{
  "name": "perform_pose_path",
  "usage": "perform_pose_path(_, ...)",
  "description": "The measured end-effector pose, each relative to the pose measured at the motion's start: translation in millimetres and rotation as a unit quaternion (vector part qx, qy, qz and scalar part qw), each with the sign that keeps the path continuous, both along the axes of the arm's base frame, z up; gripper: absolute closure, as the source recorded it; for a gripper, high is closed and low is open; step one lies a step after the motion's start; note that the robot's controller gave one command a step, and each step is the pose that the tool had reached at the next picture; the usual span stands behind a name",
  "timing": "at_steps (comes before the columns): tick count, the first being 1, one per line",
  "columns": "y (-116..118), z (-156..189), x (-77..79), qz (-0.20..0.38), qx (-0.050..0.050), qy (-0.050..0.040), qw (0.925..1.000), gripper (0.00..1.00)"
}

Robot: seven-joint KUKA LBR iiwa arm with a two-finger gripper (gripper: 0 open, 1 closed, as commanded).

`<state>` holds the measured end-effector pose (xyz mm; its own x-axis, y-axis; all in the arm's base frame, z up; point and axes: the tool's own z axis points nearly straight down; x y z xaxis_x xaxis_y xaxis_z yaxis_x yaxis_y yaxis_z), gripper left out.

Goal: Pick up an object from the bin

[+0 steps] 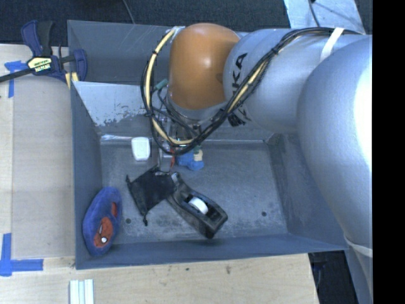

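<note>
— Where's the tool [167, 162] from your side?

— Low in the bin [84, 170], close to the back wall, tucked under the orange cover [196, 65] and that bundle of cables [152, 75]. A small white block [140, 148] lies just beside it on one side and a small blue piece [192, 161] just beside it on the other. The upper edge of a flat black sheet [147, 194] is right below it.

— Spread or pressed together?

— I can't tell; the wrist hides it from here. I see nothing pinched either.

— So what worries you?

— Three things crowd one spot. I reckon a descent could land on the sheet's edge and only crumple it, or nudge the white block aside without catching it. The blue piece looks small enough to skid away if it's touched off-centre.

— And the sheet itself?

— It looks thin and limp. If it's gripped by a corner it might drape and slip out. Its right side touches the black tape dispenser [201, 213], so lifting it may drag that along.

— The back wall?

— It's near. A sideways correction could scrape the cables or the wrist against it. The blue pouch [101, 220] in the front corner is well apart, so no trouble there.
</note>
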<state>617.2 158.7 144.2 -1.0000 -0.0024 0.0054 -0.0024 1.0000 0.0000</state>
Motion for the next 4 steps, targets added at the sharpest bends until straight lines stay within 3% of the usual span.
perform_pose_path(1,-21,-78,-43.6,0.041,0.000,-0.0007,0.9992,0.00)
perform_pose_path(2,-20,-73,-40.0,0.040,0.001,-0.0054,0.9992,1.00)
perform_pose_path(3,-23,36,10.3,0.048,0.001,-0.0097,0.9988,1.00)
perform_pose_path(4,2,79,-19.7,0.053,0.001,-0.0064,0.9986,1.00)
